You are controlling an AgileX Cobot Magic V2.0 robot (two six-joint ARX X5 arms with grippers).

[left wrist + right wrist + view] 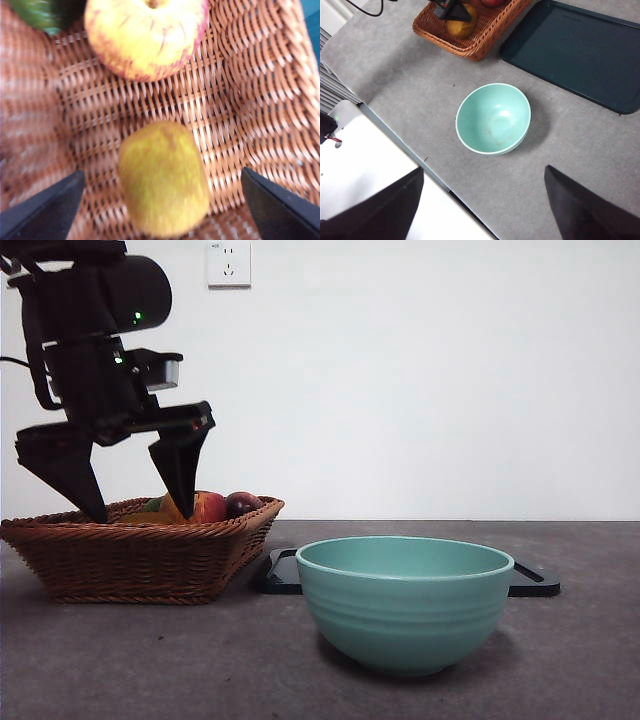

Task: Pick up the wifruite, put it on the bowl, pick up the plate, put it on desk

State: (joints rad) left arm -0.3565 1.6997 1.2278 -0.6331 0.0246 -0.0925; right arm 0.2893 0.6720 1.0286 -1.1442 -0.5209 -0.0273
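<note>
Wifruite lies on the woven floor of the wicker basket, directly between the two spread jaws of the left gripper. Those jaws stand wide, one on each side of the fruit, and neither touches it. Just beyond the wifruite, farther from the gripper, rests the red-and-yellow apple, and beside the apple a green fruit shows only in part.

In the front view the left gripper reaches down into the basket with both black tips below the rim; the apple and a dark purple fruit peek over the basket's edge next to the nearer jaw.

The right gripper hangs high over the desk, its jaws wide with nothing between them. The teal bowl stands on the desk straight ahead of it, with nothing inside. Farther on lies a dark flat tray, also bare, and beside that the basket with the left gripper in it. From the front the bowl stands close to the basket, the tray behind it.
</note>
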